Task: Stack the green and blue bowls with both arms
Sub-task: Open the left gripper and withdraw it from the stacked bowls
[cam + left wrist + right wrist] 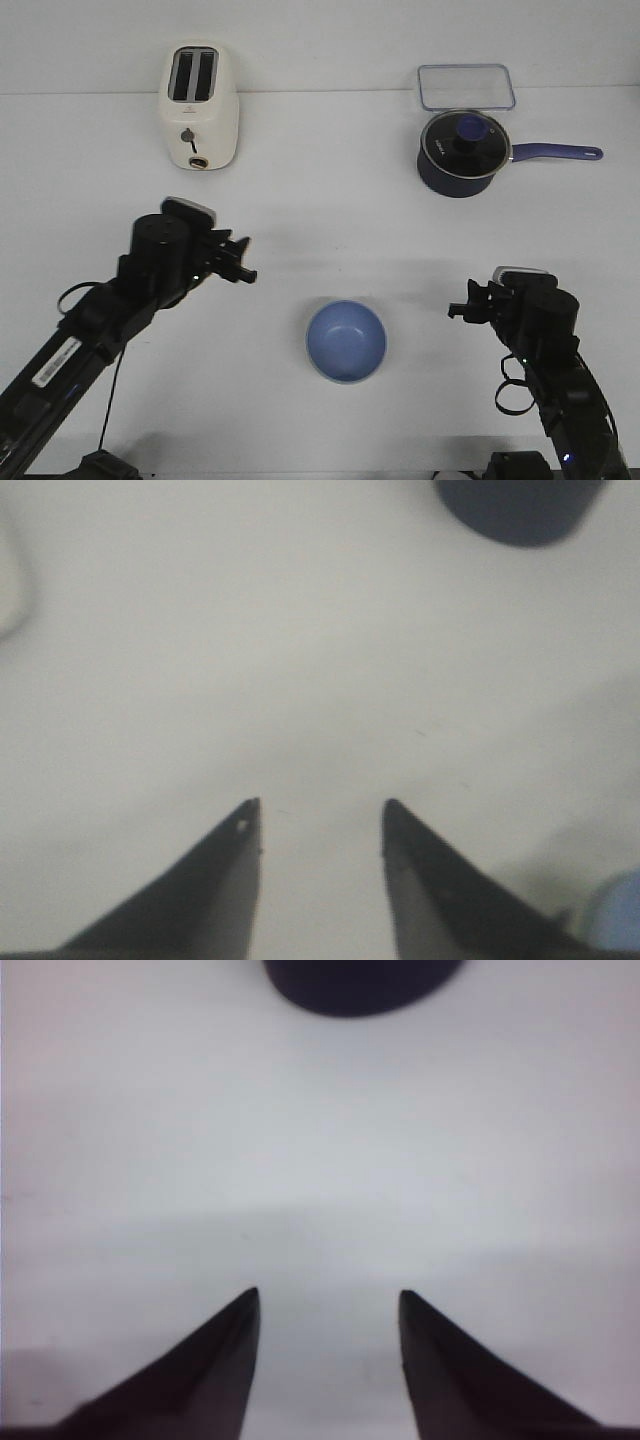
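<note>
The light blue bowl [345,340] sits upright in the green bowl on the white table, near the front, between the two arms. A sliver of it shows in the left wrist view [622,912]. A bit of the green bowl shows there too, under the blue bowl's edge. My left gripper [243,260] is open and empty, up and to the left of the blue bowl, apart from it; its fingers frame bare table [320,805]. My right gripper [462,305] is open and empty to the right of the bowl, also over bare table [328,1295].
A cream toaster [198,107] stands at the back left. A dark navy saucepan with a glass lid [462,152], handle pointing right, stands at the back right, also in both wrist views [520,510] [360,985]. A clear rectangular container [466,87] lies behind it.
</note>
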You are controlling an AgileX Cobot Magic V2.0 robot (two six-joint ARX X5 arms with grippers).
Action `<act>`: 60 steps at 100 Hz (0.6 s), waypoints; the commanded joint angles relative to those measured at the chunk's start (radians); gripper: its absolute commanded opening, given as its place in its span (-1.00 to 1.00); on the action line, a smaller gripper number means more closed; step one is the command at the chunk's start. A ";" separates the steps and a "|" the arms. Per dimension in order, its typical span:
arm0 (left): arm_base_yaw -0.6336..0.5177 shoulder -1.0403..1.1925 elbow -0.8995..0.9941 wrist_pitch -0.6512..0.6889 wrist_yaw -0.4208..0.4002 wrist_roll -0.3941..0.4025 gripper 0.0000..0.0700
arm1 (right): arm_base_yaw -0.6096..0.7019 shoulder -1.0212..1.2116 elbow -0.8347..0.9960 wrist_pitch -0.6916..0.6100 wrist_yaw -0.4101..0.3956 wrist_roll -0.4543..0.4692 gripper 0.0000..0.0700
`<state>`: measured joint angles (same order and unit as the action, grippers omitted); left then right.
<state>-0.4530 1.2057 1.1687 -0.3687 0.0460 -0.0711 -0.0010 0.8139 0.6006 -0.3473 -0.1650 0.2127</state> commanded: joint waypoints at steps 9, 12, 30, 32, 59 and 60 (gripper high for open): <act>0.143 -0.100 0.013 -0.016 -0.071 0.068 -0.96 | 0.000 -0.008 0.007 0.066 -0.068 -0.032 -1.00; 0.175 -0.124 0.005 -0.023 -0.077 0.068 -0.96 | 0.000 -0.016 0.007 0.069 -0.077 -0.035 -1.00; 0.337 -0.328 -0.187 0.086 -0.077 0.063 -0.96 | 0.000 -0.142 -0.013 0.128 -0.072 -0.105 -1.00; 0.354 -0.369 -0.231 0.116 -0.077 0.064 -0.96 | 0.000 -0.171 -0.025 0.150 -0.072 -0.117 -1.00; 0.435 -0.780 -0.672 0.433 -0.055 0.085 -0.97 | 0.001 -0.443 -0.175 0.306 -0.036 -0.150 -1.00; 0.436 -0.789 -0.680 0.435 -0.057 0.084 -0.97 | 0.001 -0.445 -0.177 0.304 -0.033 -0.150 -1.00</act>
<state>-0.0238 0.4725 0.5396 0.0208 -0.0090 0.0025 -0.0010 0.3759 0.4301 -0.0544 -0.2180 0.0799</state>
